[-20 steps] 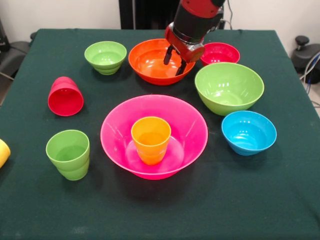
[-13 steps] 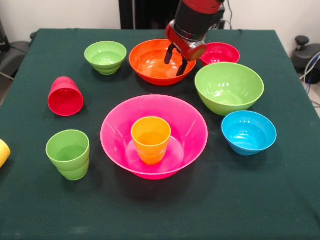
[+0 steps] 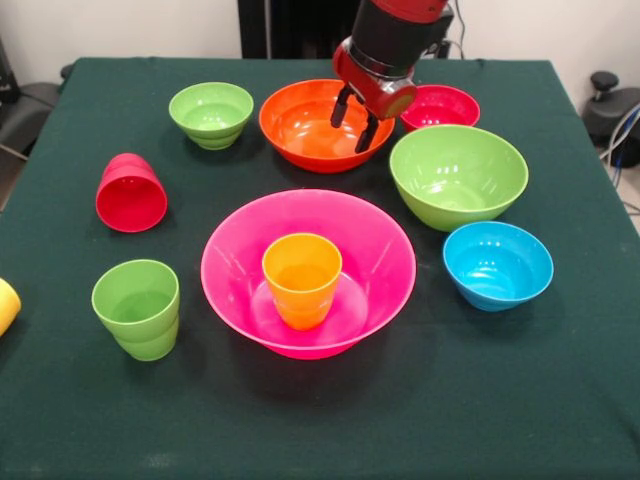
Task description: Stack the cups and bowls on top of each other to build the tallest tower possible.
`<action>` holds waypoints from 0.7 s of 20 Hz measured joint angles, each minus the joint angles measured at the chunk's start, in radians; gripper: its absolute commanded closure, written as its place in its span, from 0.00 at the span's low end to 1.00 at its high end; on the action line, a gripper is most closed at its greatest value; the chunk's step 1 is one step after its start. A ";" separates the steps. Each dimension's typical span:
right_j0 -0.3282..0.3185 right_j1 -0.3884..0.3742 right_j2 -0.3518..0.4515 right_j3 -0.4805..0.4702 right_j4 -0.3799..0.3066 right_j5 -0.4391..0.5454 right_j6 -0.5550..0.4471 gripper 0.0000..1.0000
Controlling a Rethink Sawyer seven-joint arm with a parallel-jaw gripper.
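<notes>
Front view: tool (image 3: 352, 122) hangs over the right side of the large orange bowl (image 3: 310, 127), fingers narrowly apart, one inside the rim and one at it; whether they pinch the rim can't be told. Pink bowl (image 3: 235, 262) sits mid-desk with the orange cup (image 3: 300, 279) upright inside it. Large green bowl (image 3: 458, 175) is to its upper right, blue bowl (image 3: 497, 265) just below that, small red bowl (image 3: 445, 106) behind the tool. Small green bowl (image 3: 211, 114) is left of the orange bowl. Red cup (image 3: 131, 193) lies tipped at left, green cup (image 3: 137, 308) upright below it, yellow cup (image 3: 6, 305) cut by the left edge. Desk (image 3: 500, 400) has dark green cloth.
</notes>
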 measured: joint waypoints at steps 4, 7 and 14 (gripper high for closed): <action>0.001 -0.004 0.000 0.000 0.000 0.000 0.000 0.00; 0.001 -0.009 0.000 0.000 0.000 0.001 0.000 0.00; 0.010 -0.026 0.000 0.000 0.000 0.051 0.000 0.00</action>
